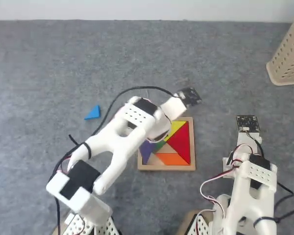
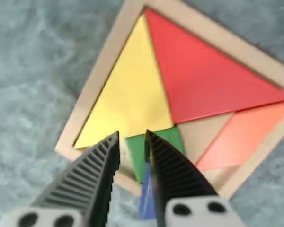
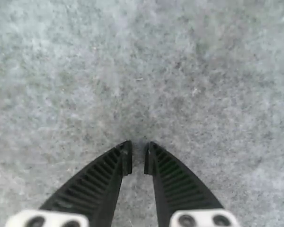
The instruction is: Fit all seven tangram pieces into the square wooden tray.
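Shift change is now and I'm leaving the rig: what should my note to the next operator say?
Left gripper: slightly open, low over the green piece in the tray.
Right gripper: slightly open, over bare carpet.
Done: yellow piece, red piece and orange piece lie in the tray.
Left: blue triangle lies on the carpet, apart from the tray; a bare gap shows inside it.

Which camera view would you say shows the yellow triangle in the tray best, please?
The left wrist view: the yellow triangle lies close and nearly whole in the tray. In the high view the triangle is small and partly covered by the left arm. The right wrist view faces grey mat.
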`<state>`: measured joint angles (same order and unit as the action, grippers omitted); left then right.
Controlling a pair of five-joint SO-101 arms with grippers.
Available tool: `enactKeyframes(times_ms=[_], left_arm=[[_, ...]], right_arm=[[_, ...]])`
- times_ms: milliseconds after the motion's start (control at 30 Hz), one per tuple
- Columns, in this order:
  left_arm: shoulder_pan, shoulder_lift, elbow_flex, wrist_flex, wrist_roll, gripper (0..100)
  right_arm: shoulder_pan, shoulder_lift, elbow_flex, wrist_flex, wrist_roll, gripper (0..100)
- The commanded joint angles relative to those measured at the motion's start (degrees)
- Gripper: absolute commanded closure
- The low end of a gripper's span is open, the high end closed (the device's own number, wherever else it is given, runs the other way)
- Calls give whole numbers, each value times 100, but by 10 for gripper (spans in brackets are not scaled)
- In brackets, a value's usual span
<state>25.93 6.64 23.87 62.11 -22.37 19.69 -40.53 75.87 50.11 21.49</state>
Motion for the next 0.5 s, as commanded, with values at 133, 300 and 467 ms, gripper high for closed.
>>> enactKeyframes(times_ms=[133,300,467], left_arm=[[-527,-105,-215,9,-149,910],[-1090,-105,-426,62,141,910],[-1582,-114,-92,88,580,947]], right_arm=[[-48,-136,-26,-84,79,915],[-48,-136,-26,-84,79,916],[-48,-136,-26,-84,79,916]])
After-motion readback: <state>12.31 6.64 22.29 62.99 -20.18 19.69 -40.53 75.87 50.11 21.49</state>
